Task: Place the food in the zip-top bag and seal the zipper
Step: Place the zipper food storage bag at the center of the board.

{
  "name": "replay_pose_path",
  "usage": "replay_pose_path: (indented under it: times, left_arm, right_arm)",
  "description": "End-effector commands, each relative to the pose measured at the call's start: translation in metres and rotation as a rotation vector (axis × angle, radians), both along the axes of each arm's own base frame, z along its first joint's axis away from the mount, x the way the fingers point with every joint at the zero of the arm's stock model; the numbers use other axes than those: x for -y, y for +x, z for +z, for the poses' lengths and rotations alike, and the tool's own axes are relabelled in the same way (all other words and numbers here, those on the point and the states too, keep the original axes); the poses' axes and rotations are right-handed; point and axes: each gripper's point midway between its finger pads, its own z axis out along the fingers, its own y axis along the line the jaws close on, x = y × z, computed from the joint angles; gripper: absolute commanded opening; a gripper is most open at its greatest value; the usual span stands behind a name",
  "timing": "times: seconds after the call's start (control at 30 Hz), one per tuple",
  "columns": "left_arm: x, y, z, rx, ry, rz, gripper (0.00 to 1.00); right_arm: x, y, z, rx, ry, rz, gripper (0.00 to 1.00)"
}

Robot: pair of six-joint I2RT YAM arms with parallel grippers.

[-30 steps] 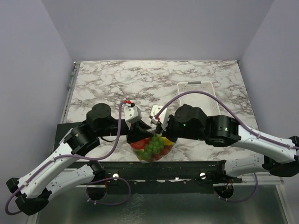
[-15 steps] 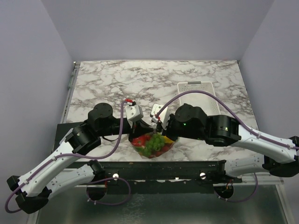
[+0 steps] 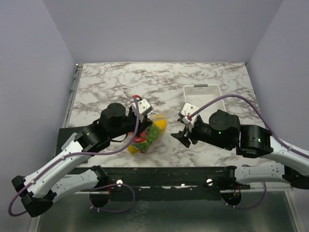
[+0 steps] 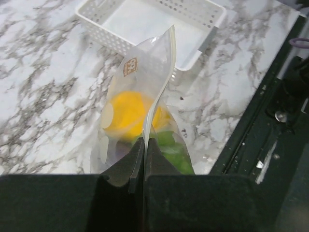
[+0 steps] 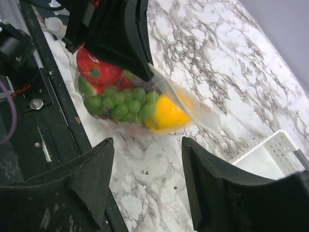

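Observation:
The zip-top bag [image 3: 145,137] holds the food: a yellow lemon [image 5: 166,113], green grapes [image 5: 123,104] and a red piece [image 5: 99,70]. It hangs slanted just above the table's front edge. My left gripper [image 3: 146,124] is shut on its top edge, and the jaws pinch the whitish zipper [image 4: 157,101] flat in the left wrist view. The left gripper [image 4: 145,142] hides the strip's near end. My right gripper [image 3: 181,137] stands open to the right of the bag, apart from it. In the right wrist view nothing but marble lies between the open right gripper [image 5: 147,145] fingers.
A white perforated basket [image 3: 203,96] stands at the back right, just behind the right gripper; its rim [image 4: 91,21] also shows beyond the bag. The black front rail [image 3: 169,174] runs along the table's near edge under the bag.
The right gripper opened, let go of the bag and drew back to the right. The left gripper swung the bag slightly back and down, so it now lies slanted.

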Motion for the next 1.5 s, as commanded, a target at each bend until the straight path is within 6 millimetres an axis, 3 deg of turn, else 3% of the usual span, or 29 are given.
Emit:
replay_pose_path:
  times: [0.0, 0.23, 0.43, 0.67, 0.87, 1.17, 1.3, 1.47]
  left_arm:
    - [-0.015, 0.038, 0.043, 0.144, -0.038, 0.197, 0.0]
    - [-0.04, 0.086, 0.038, 0.214, 0.091, 0.465, 0.0]
    - [-0.048, 0.119, 0.042, 0.322, 0.231, 0.568, 0.0]
    - [-0.067, 0.155, 0.027, 0.467, 0.467, 0.721, 0.0]
    - [-0.053, 0.17, 0.01, 0.503, 0.51, 0.709, 0.0]
    - [-0.012, 0.181, -0.043, 0.381, 0.418, 0.64, 0.0]
    - [0.011, 0.177, -0.065, 0.295, 0.35, 0.602, 0.0]
    - [0.038, 0.157, -0.098, 0.221, 0.341, 0.529, 0.0]
  right_arm:
    - [0.016, 0.008, 0.003, 0.02, 0.038, -0.076, 0.64]
    - [0.031, 0.005, -0.004, 0.015, 0.071, -0.093, 0.66]
    - [0.044, 0.005, -0.005, 0.021, 0.1, -0.118, 0.67]
    - [0.051, 0.002, -0.004, 0.02, 0.128, -0.117, 0.68]
    - [0.052, 0.001, -0.011, 0.006, 0.13, -0.121, 0.68]
    - [0.051, -0.003, -0.018, -0.01, 0.16, -0.107, 0.68]
    - [0.049, -0.003, -0.022, -0.022, 0.157, -0.105, 0.69]
    - [0.052, -0.003, -0.023, -0.034, 0.166, -0.121, 0.69]
